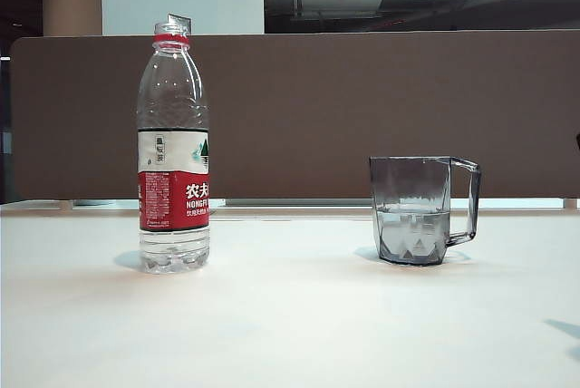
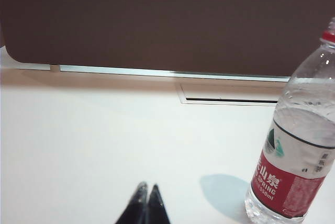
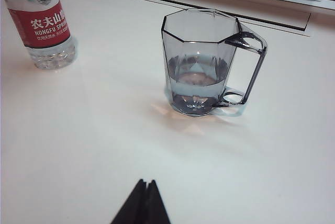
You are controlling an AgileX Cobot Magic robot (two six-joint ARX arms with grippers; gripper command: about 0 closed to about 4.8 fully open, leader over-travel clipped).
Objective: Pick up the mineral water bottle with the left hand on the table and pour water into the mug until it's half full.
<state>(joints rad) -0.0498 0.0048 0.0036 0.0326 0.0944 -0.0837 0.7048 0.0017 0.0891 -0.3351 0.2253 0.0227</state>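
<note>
Near mineral water bottle (image 2: 296,145): left gripper (image 2: 146,188) closed, apart; right gripper (image 3: 145,184) seemingly closed.

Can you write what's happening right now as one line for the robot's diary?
bottle: upright on table, capless | mug: about half full | left gripper: shut, empty | right gripper: shut, empty

left gripper (image 2: 146,188): fingers together, empty | right gripper (image 3: 146,185): fingers together, empty
</note>
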